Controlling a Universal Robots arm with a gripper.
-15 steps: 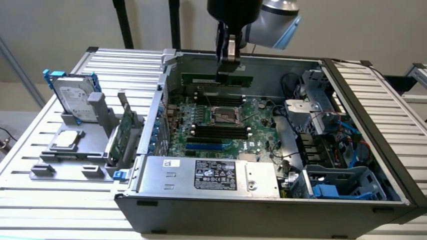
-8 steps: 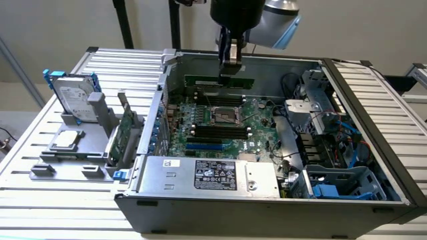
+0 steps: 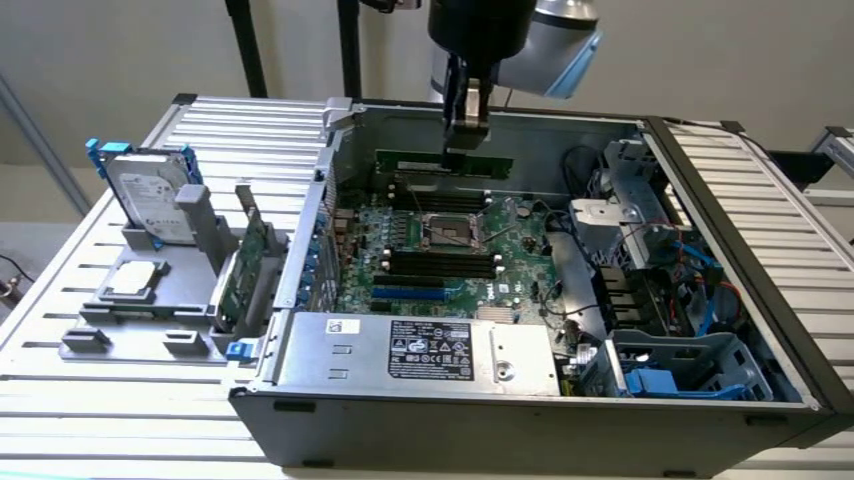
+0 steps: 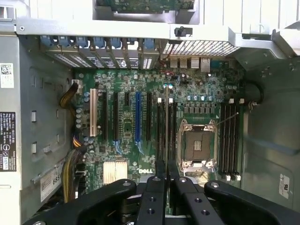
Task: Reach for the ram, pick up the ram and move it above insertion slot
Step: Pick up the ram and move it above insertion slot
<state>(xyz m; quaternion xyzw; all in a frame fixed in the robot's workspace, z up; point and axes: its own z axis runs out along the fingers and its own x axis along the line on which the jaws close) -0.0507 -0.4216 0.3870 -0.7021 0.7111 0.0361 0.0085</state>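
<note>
My gripper [image 3: 467, 138] hangs inside the open computer case, shut on the ram [image 3: 461, 162], a thin green stick held lengthwise and clear of the board. In the wrist view the ram [image 4: 166, 124] shows edge-on as a thin line running out from between my fingertips [image 4: 159, 169]. There it lines up over a group of black insertion slots [image 4: 161, 133] beside the processor socket [image 4: 197, 145]. A second group of black slots [image 4: 229, 140] lies on the socket's other side. In the exterior view black slots [image 3: 434, 265] lie in front of the socket, and others [image 3: 424, 186] behind it.
The case's metal walls [image 3: 334, 150] ring the motherboard. A power supply [image 3: 414, 350] fills the near side and cables and drive bays [image 3: 667, 290] the exterior view's right. Outside, at the exterior view's left, stand a hard drive [image 3: 150, 195] and a green expansion card [image 3: 247, 270].
</note>
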